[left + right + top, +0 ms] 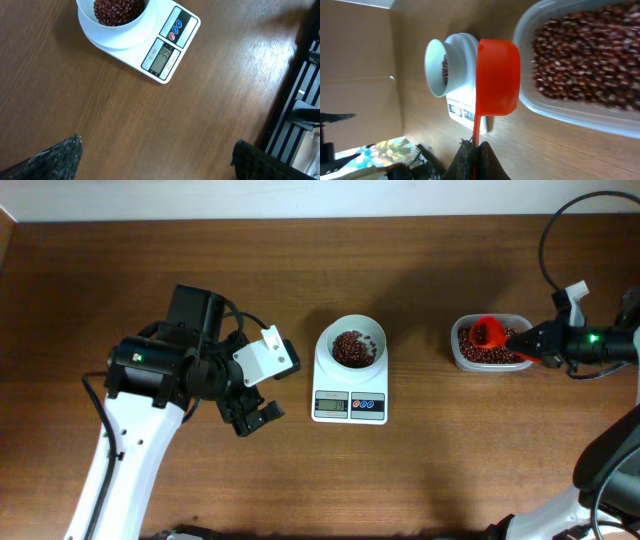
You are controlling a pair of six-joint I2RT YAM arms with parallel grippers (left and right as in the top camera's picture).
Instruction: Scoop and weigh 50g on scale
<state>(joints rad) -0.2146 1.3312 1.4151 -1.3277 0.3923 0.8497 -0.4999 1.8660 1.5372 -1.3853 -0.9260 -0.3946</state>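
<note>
The white scale (pixel 349 402) stands mid-table, its round bowl (pixel 371 332) holding dark reddish-brown beans (pixel 349 349). The left wrist view shows the scale (pixel 170 50) with its display lit and the beans (pixel 117 9) in the bowl. My right gripper (pixel 530 345) is shut on the handle of an orange-red scoop (pixel 487 333), whose cup hangs over the beans in the clear container (pixel 457 350). In the right wrist view the scoop (pixel 497 77) is held in the air over the container (pixel 570 116), my right gripper (pixel 475 150) pinching its handle. My left gripper (pixel 255 418) hovers open and empty left of the scale, likewise my left gripper (pixel 157 141).
The left arm's white body stretches from the lower left toward the table's middle. At the right edge, a black cable loops above the right arm. In the right wrist view the scale (pixel 462 107) lies beyond the scoop.
</note>
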